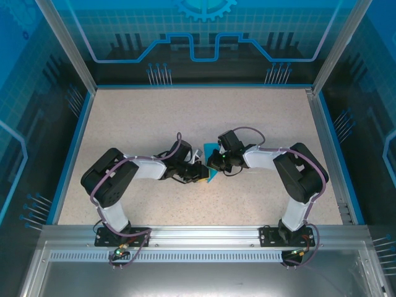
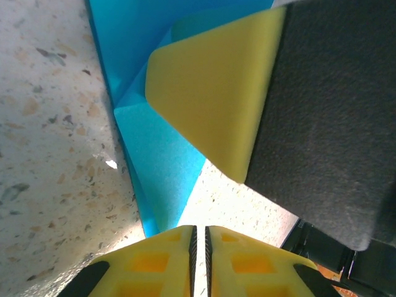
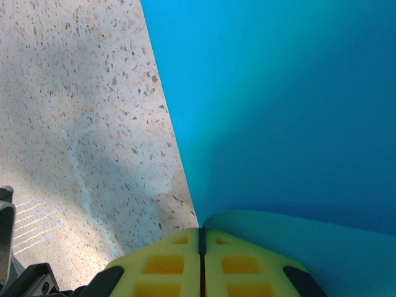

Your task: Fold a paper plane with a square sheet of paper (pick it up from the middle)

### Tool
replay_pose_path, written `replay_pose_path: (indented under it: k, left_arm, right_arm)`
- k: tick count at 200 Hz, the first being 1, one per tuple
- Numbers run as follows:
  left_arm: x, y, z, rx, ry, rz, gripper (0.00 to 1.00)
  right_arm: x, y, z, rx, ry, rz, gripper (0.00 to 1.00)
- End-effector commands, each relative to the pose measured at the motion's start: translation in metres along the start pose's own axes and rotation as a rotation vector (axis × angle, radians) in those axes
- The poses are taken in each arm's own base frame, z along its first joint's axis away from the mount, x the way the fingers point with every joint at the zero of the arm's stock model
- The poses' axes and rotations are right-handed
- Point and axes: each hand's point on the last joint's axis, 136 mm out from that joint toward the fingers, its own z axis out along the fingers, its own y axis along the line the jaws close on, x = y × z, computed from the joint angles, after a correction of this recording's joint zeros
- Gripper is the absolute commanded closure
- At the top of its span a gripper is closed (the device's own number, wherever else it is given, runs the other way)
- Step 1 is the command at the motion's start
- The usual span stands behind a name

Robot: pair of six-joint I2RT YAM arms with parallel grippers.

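Turquoise square sheet of paper (image 1: 210,150), creased, lies mid-tabletop (image 1: 154,117) with one fold raised. The right claw (image 3: 201,230), at the sheet's 3 o'clock, is pinched closed on that fold. The left claw (image 2: 200,230), at its 8 o'clock, is closed to a slit with nothing seen between the pads, and the sheet's edge lies just beside it.

Speckled beige table (image 1: 154,117) inside blue-patterned enclosure walls (image 1: 204,31).

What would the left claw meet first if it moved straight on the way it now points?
Probably the turquoise paper, lying just ahead of the left claw; close beyond it is the right claw's yellow finger. Depth is unclear in this close view.
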Motion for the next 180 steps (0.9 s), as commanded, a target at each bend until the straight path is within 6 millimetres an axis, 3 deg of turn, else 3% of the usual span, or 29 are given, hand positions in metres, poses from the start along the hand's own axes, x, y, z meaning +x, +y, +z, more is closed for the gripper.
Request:
replay_pose_path:
  k: [1, 180]
  left_arm:
    - [-0.001, -0.009, 0.004, 0.024, 0.019, 0.018, 0.85]
    - [0.001, 0.004, 0.011, -0.041, 0.026, 0.004, 0.86]
  right_arm:
    - [-0.001, -0.010, 0.004, 0.029, 0.004, 0.031, 0.93]
    - [-0.003, -0.013, 0.003, 0.037, -0.005, 0.049, 0.94]
